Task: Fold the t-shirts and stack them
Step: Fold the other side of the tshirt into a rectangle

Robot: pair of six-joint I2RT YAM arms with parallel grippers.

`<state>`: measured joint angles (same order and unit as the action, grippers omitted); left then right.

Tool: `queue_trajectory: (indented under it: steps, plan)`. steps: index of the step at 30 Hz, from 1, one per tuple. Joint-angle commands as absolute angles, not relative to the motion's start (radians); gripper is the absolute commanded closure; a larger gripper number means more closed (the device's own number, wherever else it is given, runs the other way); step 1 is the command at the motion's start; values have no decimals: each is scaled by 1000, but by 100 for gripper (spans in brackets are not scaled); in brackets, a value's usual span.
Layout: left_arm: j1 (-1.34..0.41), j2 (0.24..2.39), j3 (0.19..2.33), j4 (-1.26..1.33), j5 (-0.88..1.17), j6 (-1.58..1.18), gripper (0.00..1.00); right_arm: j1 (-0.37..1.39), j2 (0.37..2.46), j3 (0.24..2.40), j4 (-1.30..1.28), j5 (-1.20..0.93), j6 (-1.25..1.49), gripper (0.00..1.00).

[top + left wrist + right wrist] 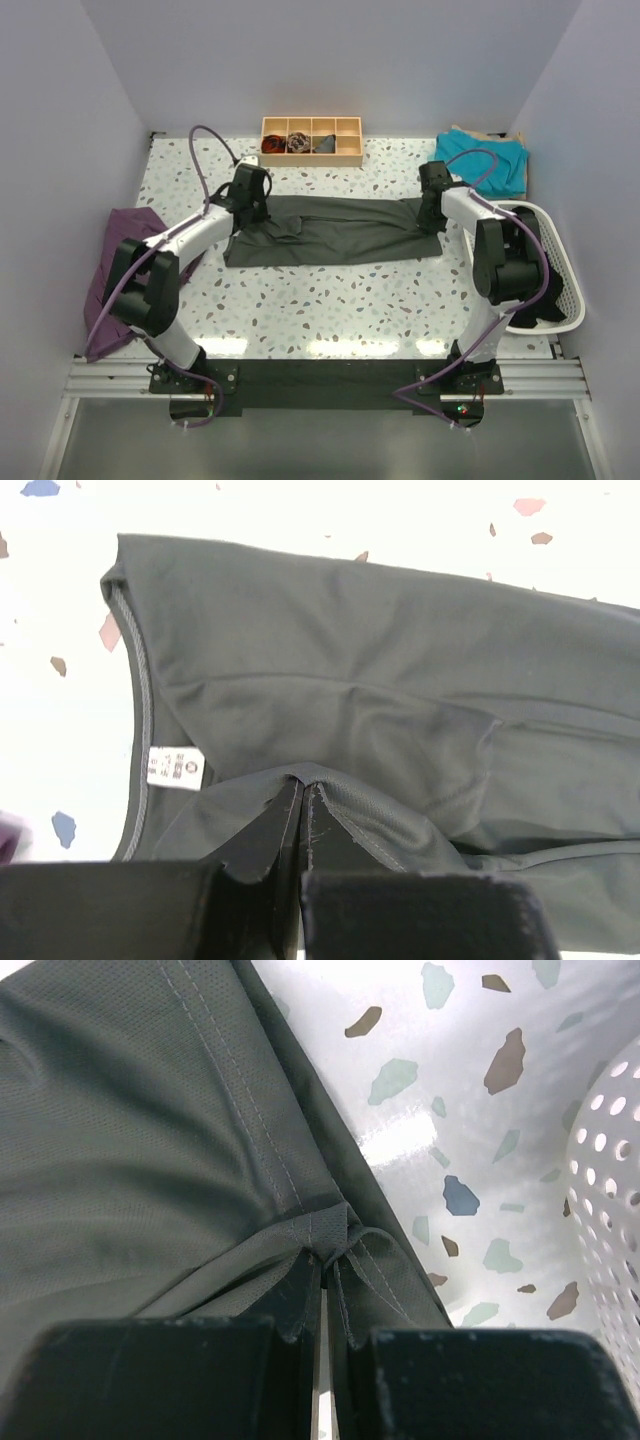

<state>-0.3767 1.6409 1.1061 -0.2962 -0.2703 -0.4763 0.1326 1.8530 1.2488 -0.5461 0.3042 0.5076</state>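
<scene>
Your left arm (195, 232) and right arm (465, 210) are white with black joints, each trailing a purple cable (206, 128); left gripper (302, 782) and right gripper (325, 1260) are matte black

The right gripper (322, 1275) has its jaws pressed together on a bunched, stitched hem of the dark grey shirt (130, 1130), which fills the left of the frame. The speckled table (450, 1110) lies bare to the right, and a white perforated basket (610, 1180) stands at the right edge.

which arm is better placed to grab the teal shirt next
Right, probably: the teal shirt lies in the far right corner just beyond the right claw; the left claw pinches the grey shirt across the table.
</scene>
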Motion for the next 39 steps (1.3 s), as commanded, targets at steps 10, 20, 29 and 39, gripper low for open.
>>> queue_trajectory:
  steps: [10,20,29,39]
  plan:
    - [-353,1730,1207,-202,-210,-419,67,127,1875,1279,-565,451,496,82]
    - [-351,1681,1232,-215,-255,-405,19,135,1645,1235,-463,293,385,47]
    - [-353,1539,1056,-206,-87,-456,18,351,1824,1420,-468,-248,340,46]
    - [-339,1368,899,-229,-319,-604,11,552,2020,1594,-413,-350,333,41]
